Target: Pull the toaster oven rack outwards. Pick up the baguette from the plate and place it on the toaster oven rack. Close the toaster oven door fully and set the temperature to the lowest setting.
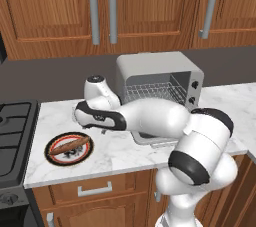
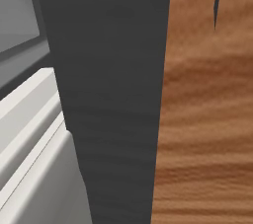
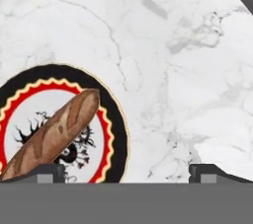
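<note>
Arm (image 1: 150, 118) reaches left, open-jawed, over counter (image 3: 173, 70) beside baguette (image 3: 52, 134).

Light is even and soft throughout, with no clear single source and no glare. In the left base view the marble counter (image 1: 130, 153) is bright, the wall behind it dull grey, and the toaster oven (image 1: 159, 83) cavity falls into shade; only a faint shadow lies under the arm. Edges look slightly jagged and coarse, as rendered pictures do. The right base view sits very close to flat surfaces, whose wood grain is smeared and soft. The hand view is clear, the plate (image 3: 116, 119) pattern mildly blurred.
</note>
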